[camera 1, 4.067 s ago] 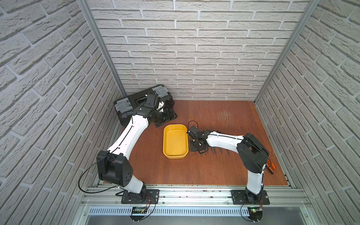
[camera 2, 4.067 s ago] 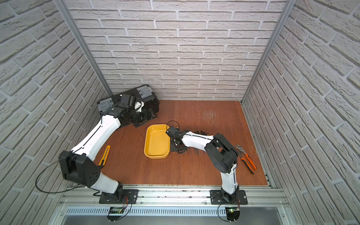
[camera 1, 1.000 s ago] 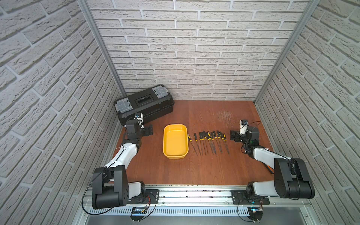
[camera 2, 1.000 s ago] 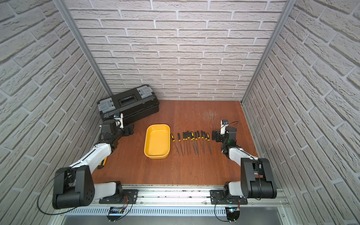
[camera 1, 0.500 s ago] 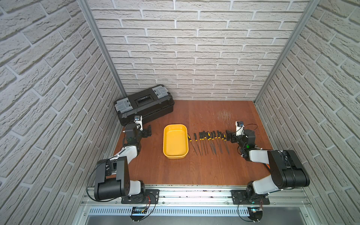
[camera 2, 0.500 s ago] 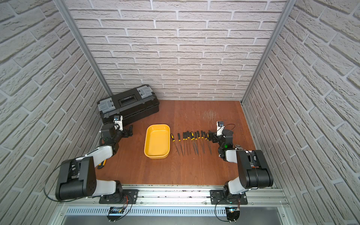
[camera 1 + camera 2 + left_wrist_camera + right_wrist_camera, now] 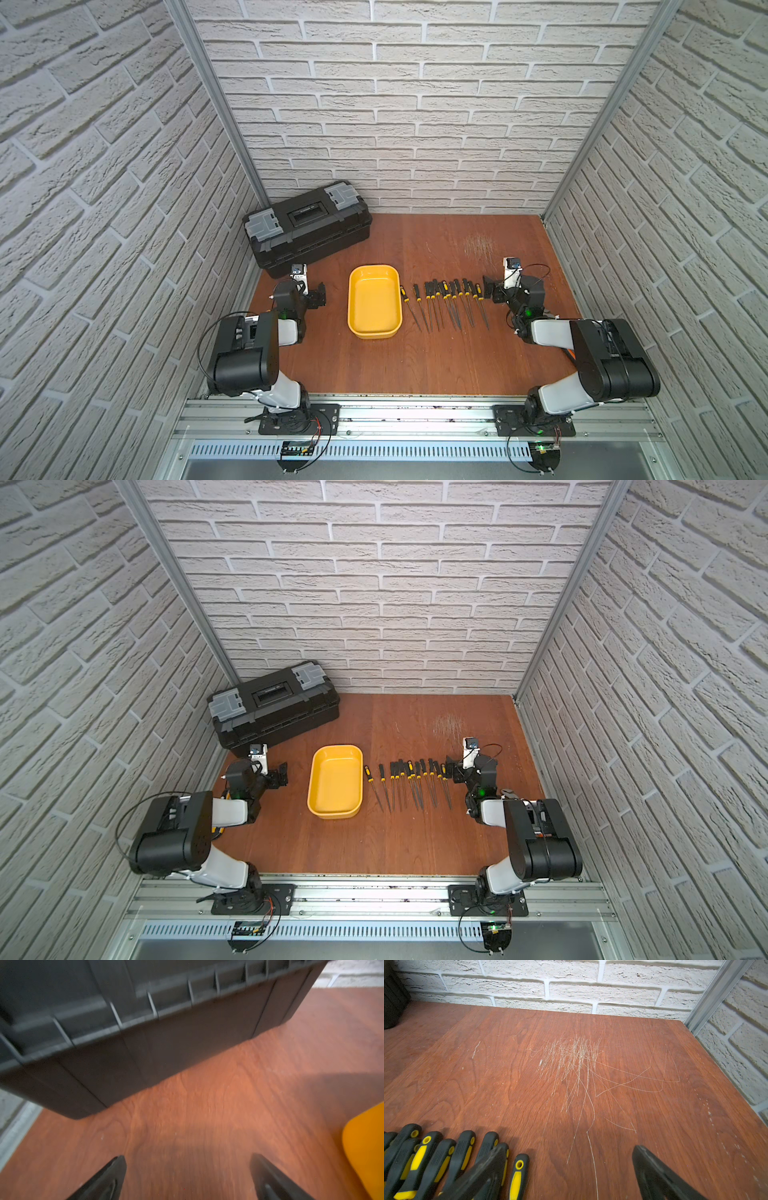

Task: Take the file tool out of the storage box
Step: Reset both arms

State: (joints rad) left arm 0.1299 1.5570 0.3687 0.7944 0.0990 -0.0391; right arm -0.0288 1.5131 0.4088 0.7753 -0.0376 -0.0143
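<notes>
With right gripper and left gripper spread wide and empty, locate file tools in a row on table beside empty storage box; treat as light, stiff, slender; grasp by rubbery handle.

No writing, brand, number or sign can be read in any view. The lid of the black toolbox is too small in both top views to read anything from it. The file handles show only ribbed black and plain yellow.
</notes>
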